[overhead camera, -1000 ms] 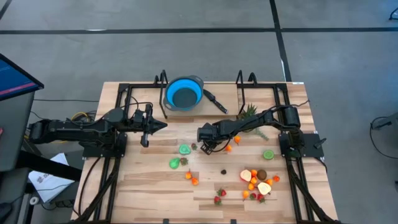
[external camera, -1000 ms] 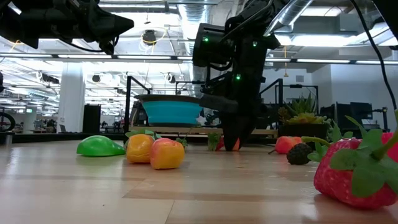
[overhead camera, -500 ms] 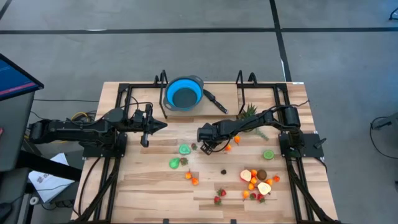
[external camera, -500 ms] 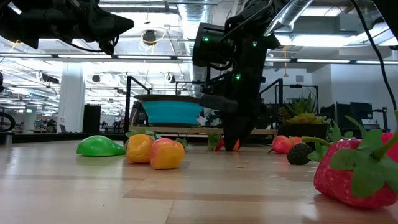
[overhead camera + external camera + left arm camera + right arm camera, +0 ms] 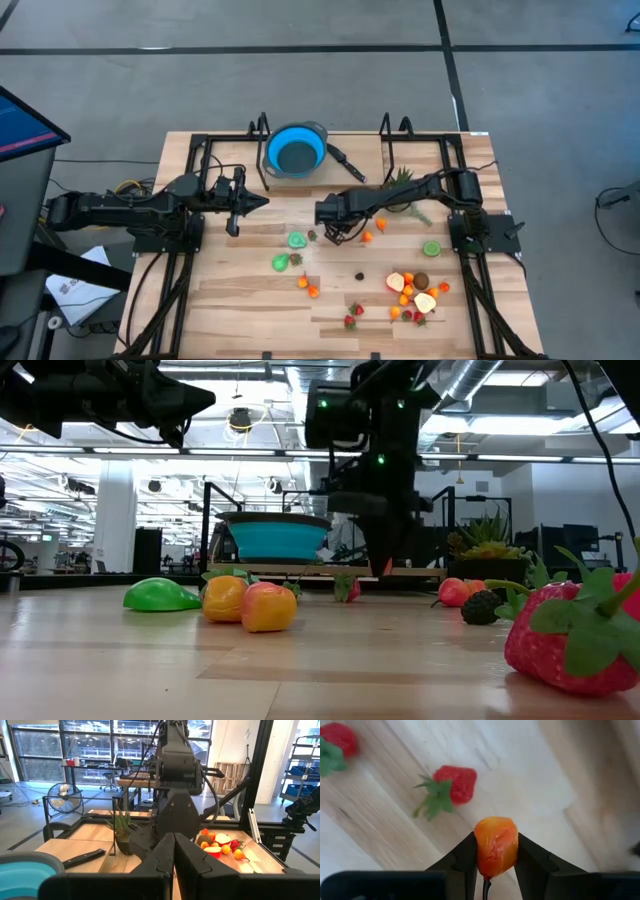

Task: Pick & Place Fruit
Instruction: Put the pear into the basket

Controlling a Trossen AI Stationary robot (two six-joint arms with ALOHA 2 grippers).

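Note:
My right gripper hangs over the middle of the table, shut on a small orange fruit piece. Under it, two red strawberries lie on the wood. More toy fruit lies around: a green lime, a green pear, and a pile of several pieces at the near right. The blue bowl stands at the far middle. My left gripper waits shut, held level above the table's left part. My right gripper pinches the orange piece by its two opposite sides between its two fingers. The fingers come from above, pointing steeply down. The piece is lifted clear of the table, its top standing out past the fingertips.
A spiky green plant and a black-handled tool lie at the far right beside the bowl. Black frame rails run along both sides of the table. A lime slice and two orange pieces lie right of the gripper.
My right gripper has risen straight up from the table with the orange piece, which now hangs clear of the wood. The strawberry beside it has stayed on the table.

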